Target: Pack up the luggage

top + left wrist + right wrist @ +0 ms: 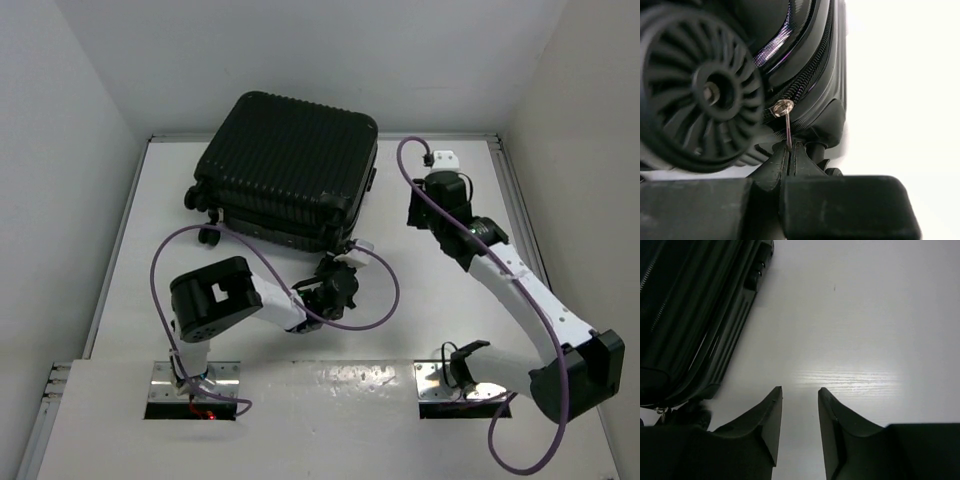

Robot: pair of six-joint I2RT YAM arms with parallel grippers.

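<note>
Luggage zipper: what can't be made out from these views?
- Left wrist: zipper track past the zipper pull exits the top edge, extent zipped unknown; wheel blurred.
- Top external: left claw hides that pull at the luggage corner.
- Right wrist: luggage cut by the left edge; lock too small to read.
- All views: interior hidden by the shell.

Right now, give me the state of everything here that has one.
luggage: lying flat, lid down; how far zipped, cannot tell
zipper pull: pinched by left hand
left hand: shut on zipper pull
right hand: open, empty, beside luggage
</note>
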